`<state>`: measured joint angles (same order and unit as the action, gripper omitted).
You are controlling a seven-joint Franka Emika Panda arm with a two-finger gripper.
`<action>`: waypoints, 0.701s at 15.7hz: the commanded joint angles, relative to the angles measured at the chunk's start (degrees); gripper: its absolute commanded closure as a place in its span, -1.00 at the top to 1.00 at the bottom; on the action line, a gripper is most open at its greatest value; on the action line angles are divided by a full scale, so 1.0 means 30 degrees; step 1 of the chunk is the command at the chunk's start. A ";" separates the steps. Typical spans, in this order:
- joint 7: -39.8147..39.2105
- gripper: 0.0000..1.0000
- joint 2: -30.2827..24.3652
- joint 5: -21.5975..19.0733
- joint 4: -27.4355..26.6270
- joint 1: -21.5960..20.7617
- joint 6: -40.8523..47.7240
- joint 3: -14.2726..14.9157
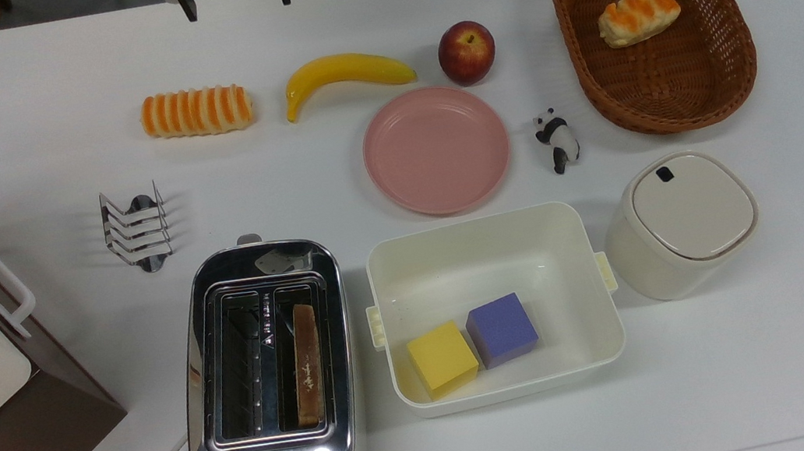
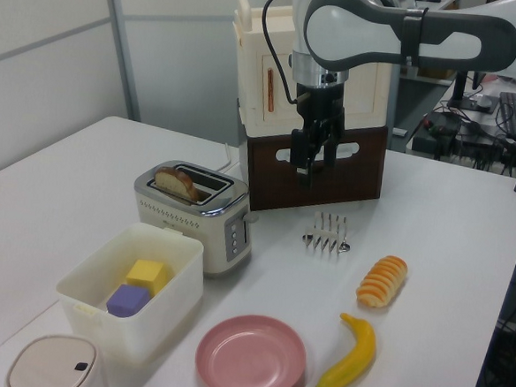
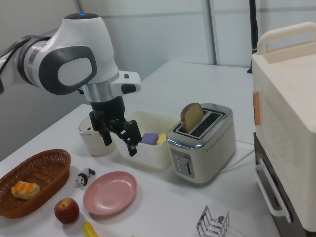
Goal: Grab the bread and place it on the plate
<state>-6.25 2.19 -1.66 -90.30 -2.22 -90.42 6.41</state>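
Standing upright in the toaster (image 1: pixel 266 378) slot, the bread (image 1: pixel 307 365) pokes out of the slot on the top view's right. Beside the toaster sits a cream tub (image 1: pixel 483 245) holding two cubes, and past it the pink plate (image 1: pixel 436 150) lies bare on the worktop (image 1: pixel 783 361). Up above, the pincer (image 3: pixel 118 139) hangs spread, gripping nothing.

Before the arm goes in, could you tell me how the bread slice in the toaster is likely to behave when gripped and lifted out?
The bread stands upright on its own in the toaster slot, so it is probably fairly stiff. It looks thin and likely light, and a hard pinch may crumble it. The slot hugs it closely in the top view, so a tilted pull may snag; the hand is open.
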 commanded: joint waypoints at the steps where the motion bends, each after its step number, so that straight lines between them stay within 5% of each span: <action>1: 0.0267 1.00 -0.0174 -0.0002 -0.0312 0.0006 -0.0123 -0.0144; 11: 0.0238 1.00 0.0881 0.0056 0.0362 0.0006 -0.0241 -0.0144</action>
<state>-6.24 4.38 -1.66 -89.90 -2.22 -90.58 6.37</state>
